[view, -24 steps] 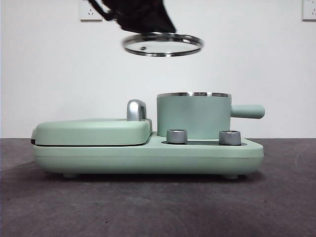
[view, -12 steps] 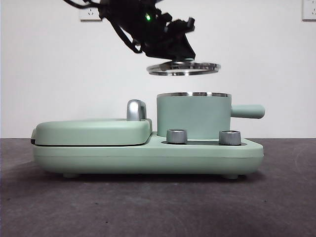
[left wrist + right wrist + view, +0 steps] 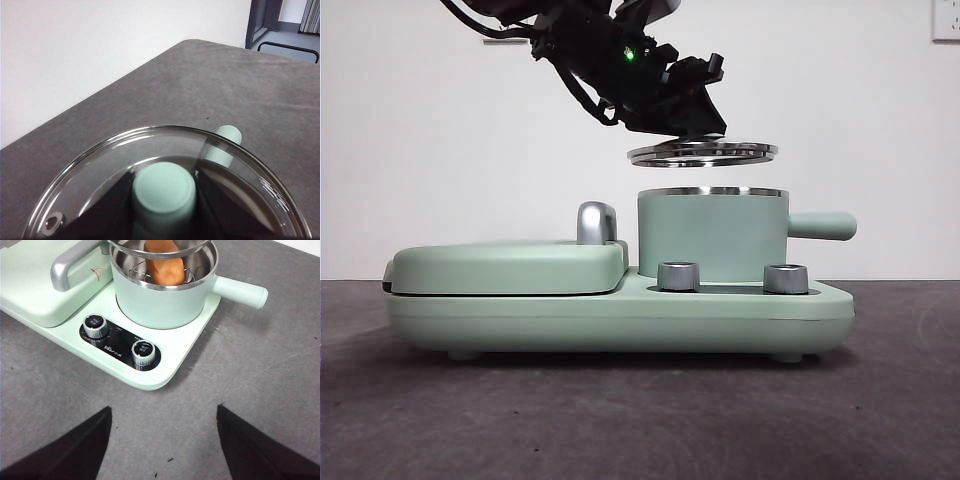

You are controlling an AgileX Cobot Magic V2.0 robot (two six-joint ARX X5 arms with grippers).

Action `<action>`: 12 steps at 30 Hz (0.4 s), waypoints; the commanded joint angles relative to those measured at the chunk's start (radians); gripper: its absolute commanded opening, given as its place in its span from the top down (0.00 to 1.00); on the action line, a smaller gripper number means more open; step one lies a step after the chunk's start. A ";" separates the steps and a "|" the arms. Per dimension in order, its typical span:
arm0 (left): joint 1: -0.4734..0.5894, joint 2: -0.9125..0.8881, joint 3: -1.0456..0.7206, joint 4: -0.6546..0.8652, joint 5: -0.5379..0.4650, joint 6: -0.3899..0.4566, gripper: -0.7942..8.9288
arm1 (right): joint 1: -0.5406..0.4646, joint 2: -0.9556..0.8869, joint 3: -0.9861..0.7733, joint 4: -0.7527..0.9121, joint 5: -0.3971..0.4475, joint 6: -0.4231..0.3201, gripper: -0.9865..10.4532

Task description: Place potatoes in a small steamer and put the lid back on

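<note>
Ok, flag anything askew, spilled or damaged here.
Nothing stands out. The lid hangs level in the left gripper just above the small steamer; the potato sits inside it, intact.

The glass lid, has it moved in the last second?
Yes. The lid has come down and rightward, now hanging just above the small steamer, gripped by the left hand.
</note>
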 commanded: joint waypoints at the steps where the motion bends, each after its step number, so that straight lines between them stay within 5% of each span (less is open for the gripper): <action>1: -0.010 0.027 0.040 0.036 0.006 0.013 0.90 | 0.005 0.005 0.005 0.009 0.004 0.017 0.63; 12: -0.014 0.058 0.040 0.041 0.018 0.013 0.90 | 0.005 0.005 0.005 0.009 0.004 0.017 0.63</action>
